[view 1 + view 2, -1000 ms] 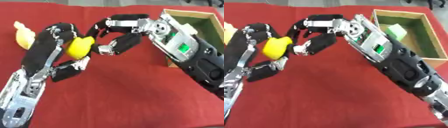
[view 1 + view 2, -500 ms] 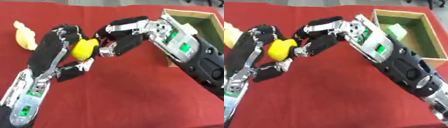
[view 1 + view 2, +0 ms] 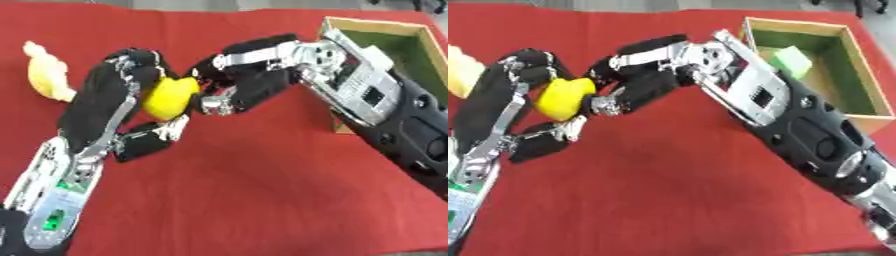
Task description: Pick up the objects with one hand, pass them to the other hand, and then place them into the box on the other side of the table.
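Handover is the step in hand, I judge. My left hand has its fingers and thumb curled round the yellow object, lifted over the red cloth at about ten o'clock from the table's middle, so that the piece's right side stays bare for the other hand. My right hand reaches in from three o'clock, its fingers spread and bent about that bare side; they look to be touching the yellow piece, yet I cannot tell whether they have closed on it. I keep the left hand's hold because nothing else supports the piece.

The wooden box lies at two o'clock, beside my right forearm; that is why this arm should take the piece. A pale green block already rests inside it on the green lining. A second pale yellow thing lies on the cloth at nine o'clock, just beside my left hand, not yet lifted.
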`<state>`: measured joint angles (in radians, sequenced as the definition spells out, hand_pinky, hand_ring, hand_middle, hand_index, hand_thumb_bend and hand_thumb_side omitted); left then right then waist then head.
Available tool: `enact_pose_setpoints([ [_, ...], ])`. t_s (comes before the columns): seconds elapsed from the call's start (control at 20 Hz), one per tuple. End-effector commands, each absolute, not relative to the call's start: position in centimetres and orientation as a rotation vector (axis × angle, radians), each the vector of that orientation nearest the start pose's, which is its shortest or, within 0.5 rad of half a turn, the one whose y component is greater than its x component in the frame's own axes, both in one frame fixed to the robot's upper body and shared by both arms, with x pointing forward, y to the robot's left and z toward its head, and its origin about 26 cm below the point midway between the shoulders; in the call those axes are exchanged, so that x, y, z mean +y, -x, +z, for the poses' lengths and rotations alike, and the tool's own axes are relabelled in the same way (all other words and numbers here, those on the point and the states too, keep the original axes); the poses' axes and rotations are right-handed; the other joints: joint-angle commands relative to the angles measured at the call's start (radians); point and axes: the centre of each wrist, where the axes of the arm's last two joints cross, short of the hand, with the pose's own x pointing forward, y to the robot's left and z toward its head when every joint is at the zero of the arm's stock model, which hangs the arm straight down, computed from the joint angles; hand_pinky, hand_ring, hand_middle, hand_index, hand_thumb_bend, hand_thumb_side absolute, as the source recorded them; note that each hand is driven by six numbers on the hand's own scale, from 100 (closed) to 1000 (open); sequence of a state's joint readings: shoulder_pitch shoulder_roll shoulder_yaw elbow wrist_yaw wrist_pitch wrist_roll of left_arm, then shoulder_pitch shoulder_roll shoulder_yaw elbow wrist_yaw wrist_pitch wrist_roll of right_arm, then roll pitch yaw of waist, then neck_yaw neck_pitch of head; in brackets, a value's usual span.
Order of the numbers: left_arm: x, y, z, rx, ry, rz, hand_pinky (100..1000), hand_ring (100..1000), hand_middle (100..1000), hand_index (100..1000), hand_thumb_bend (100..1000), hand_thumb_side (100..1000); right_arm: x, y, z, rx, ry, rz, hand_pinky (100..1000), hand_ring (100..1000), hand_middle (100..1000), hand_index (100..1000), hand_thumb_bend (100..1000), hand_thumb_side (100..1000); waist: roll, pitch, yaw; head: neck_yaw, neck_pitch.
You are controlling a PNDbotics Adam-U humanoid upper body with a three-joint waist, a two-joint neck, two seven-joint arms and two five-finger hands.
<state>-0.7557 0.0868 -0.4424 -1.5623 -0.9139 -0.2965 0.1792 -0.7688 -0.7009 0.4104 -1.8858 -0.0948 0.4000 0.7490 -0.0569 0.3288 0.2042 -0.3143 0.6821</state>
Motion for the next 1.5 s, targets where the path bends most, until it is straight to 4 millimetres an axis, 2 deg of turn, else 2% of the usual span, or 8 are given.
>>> enact_pose_setpoints([
  [0.05,5.8,-35.9,20.2,2.923,0.658,1.343,679,548,452,526,100,222,-19.4,-31.2,30.5,-1.528,-0.155,1.666,946,1000,759,937,210,571,0.002,-0.016,-0.004,0.005,-0.006],
  [0.3,5.8,-36.1,19.9,2.909,0.674,1.365,680,550,454,527,100,212,-19.7,-30.7,31.1,-1.55,-0.196,1.695,959,1000,773,951,178,618,0.002,-0.017,-0.011,0.008,-0.003],
  [0.6,5.6,-36.0,19.9,2.887,0.66,1.365,681,552,456,528,100,205,-19.7,-30.6,31.1,-1.548,-0.22,1.686,957,1000,767,946,149,633,0.001,-0.017,-0.008,0.0,-0.001],
  [1.5,4.5,-35.2,20.2,2.848,0.569,1.359,678,550,455,526,100,205,-19.5,-30.8,30.9,-1.546,-0.217,1.652,956,1000,772,952,143,644,-0.004,-0.012,-0.002,-0.023,-0.004],
])
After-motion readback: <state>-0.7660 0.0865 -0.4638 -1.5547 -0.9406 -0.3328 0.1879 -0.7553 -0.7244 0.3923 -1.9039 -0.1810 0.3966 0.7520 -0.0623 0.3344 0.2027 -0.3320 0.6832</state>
